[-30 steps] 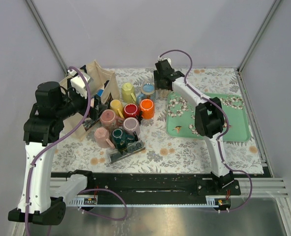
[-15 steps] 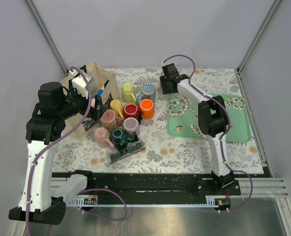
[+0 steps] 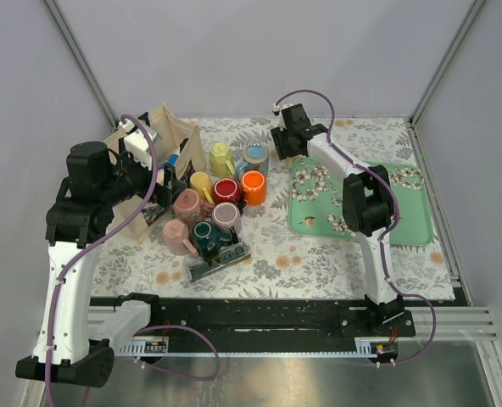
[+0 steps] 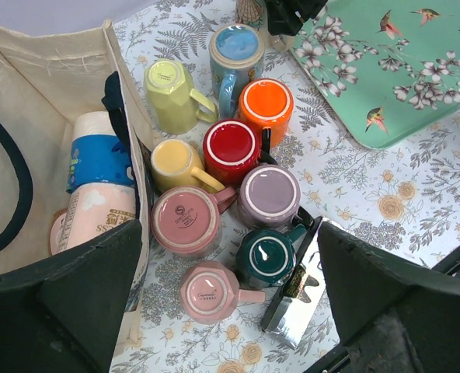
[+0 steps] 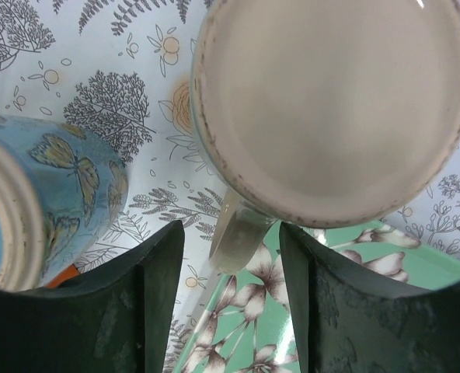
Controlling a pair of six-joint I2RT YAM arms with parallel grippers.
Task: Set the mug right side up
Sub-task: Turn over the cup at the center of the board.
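one mug (image 5: pixel 327 109) stands base-up on the table (image 5: pixel 98 78), just beside a green tray (image 5: pixel 245 334) and near a blue mug (image 5: pixel 51 202). right gripper (image 5: pixel 230 229) fingers stand apart, flanking its handle (image 5: pixel 234 241), gripping nothing; left gripper (image 4: pixel 230 229) spread wide, empty. probably glazed ceramic: stiff, weighty, slippery, breakable; best pinched at the handle.

mug cluster (image 3: pixel 226 189) beside green tray (image 3: pixel 412 217)

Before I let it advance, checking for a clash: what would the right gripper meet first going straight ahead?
Probably the handle of the cream mug, lying in line between the right gripper's fingers; depth is unclear.
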